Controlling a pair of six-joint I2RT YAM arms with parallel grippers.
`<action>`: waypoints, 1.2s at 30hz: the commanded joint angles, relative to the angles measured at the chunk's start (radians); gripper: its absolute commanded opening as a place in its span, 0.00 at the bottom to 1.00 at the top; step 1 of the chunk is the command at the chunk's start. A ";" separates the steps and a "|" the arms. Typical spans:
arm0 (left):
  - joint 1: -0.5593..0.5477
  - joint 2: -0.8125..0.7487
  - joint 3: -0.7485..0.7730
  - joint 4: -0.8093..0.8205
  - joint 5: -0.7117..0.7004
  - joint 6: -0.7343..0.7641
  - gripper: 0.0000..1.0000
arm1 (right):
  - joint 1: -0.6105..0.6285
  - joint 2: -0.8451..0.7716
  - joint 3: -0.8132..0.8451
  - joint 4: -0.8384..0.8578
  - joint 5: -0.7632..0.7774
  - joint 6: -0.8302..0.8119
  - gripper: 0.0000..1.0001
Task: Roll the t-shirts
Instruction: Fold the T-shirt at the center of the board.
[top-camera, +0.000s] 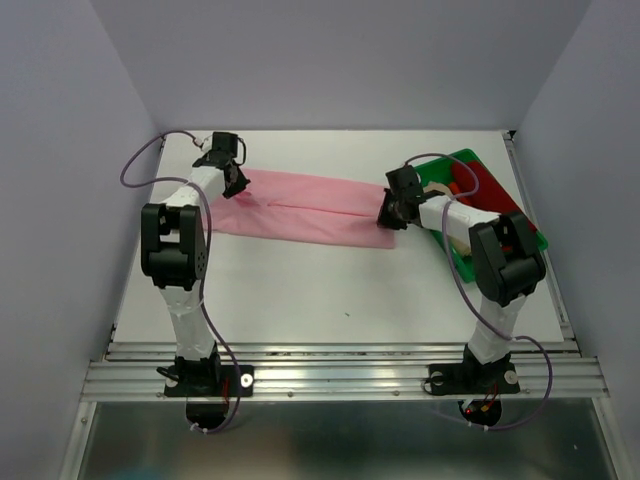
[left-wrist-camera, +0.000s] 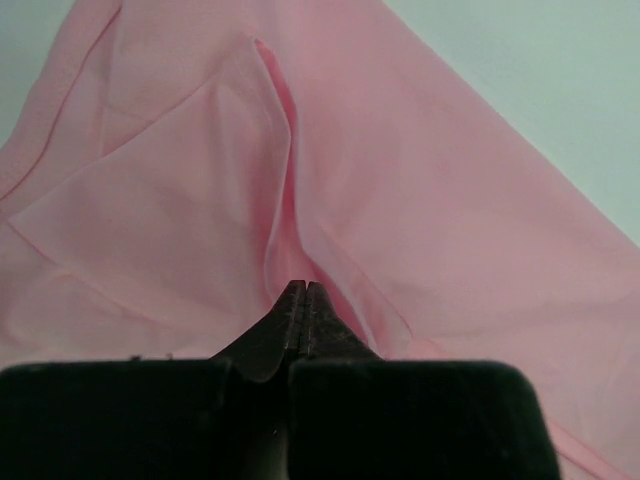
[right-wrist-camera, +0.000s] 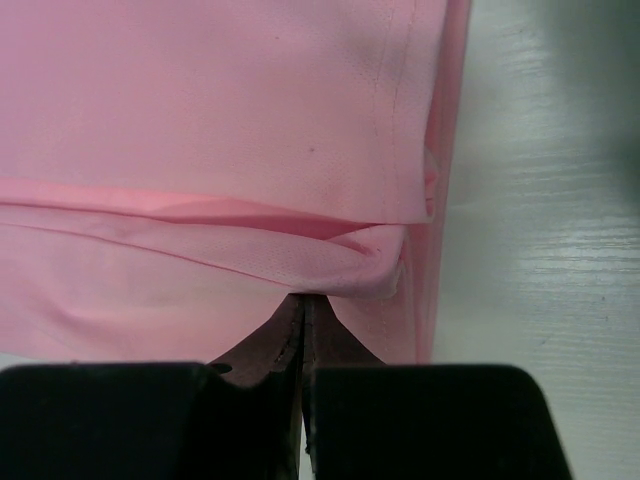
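White bench (top-camera: 300, 290) is bearing the pink t-shirt (top-camera: 305, 208); left end effector (top-camera: 237, 186) and right end effector (top-camera: 390, 215) are pinching its nine and three o'clock ends; lifting evenly seems wise.

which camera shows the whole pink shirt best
Top external: the pink t-shirt shows whole, a long folded strip between left gripper and right gripper. Each wrist view shows only a close fold at one end.

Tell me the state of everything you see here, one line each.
pink t-shirt: folded into a long strip, flat on the table, pinched at both ends
left gripper: shut on its left end
right gripper: shut on its right end
green tray: holding a dark red shirt
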 joint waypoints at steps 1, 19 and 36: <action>-0.013 0.037 0.080 -0.005 0.028 0.013 0.00 | -0.010 0.015 0.053 0.018 0.031 -0.010 0.01; -0.025 -0.085 0.099 -0.009 -0.054 0.027 0.00 | -0.010 -0.092 0.016 -0.001 0.047 -0.023 0.01; -0.017 -0.081 -0.118 0.003 -0.051 0.000 0.00 | -0.010 -0.101 0.001 0.001 0.016 -0.027 0.01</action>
